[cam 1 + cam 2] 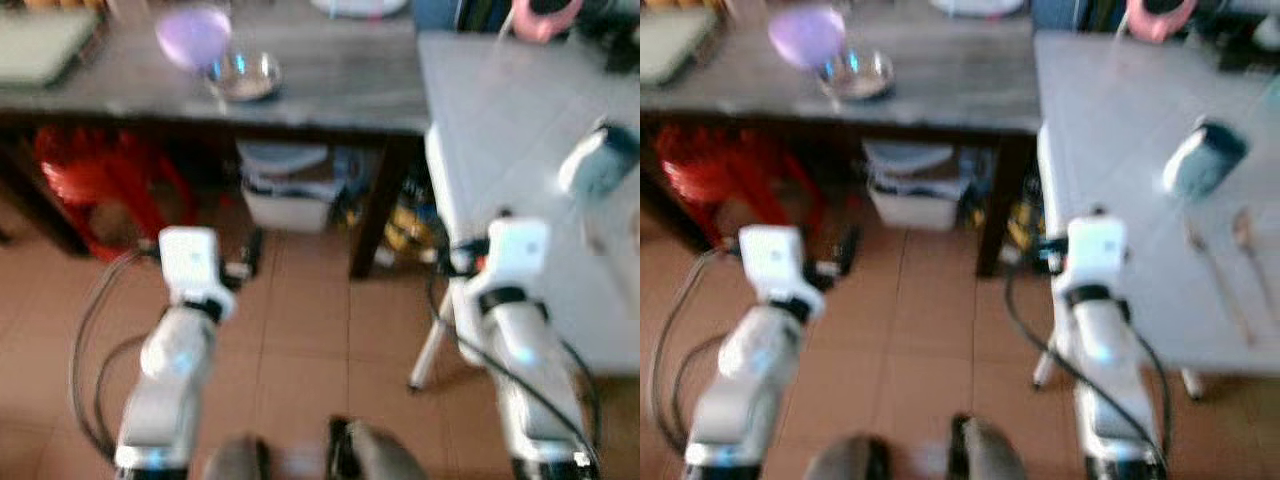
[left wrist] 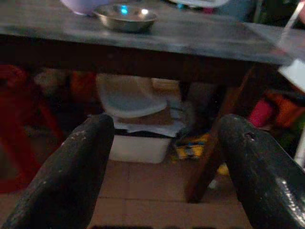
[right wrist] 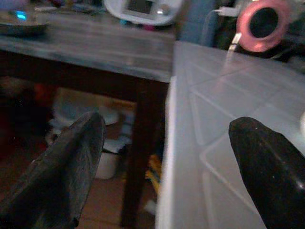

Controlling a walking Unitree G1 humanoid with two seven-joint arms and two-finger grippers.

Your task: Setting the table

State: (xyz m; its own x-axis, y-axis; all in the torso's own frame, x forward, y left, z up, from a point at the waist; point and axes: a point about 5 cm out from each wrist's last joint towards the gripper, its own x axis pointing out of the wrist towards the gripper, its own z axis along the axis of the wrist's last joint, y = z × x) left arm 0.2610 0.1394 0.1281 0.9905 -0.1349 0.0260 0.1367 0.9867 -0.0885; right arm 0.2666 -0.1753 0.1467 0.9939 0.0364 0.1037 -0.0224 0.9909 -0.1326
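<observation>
L gripper point(image 2: 162, 167) & R gripper point(image 3: 167, 167) both spread, empty. Steel bowl point(image 1: 243, 75) touching purple bowl point(image 1: 192, 36) on dark bench point(image 1: 330, 90), near its front edge.

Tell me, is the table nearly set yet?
Not nearly. Done so far: a cup and two spoons already lie on the white table. In hand: nothing; the left gripper and right gripper are both open and empty. Left: the metal bowl and purple bowl sit on the dark wooden table.
</observation>
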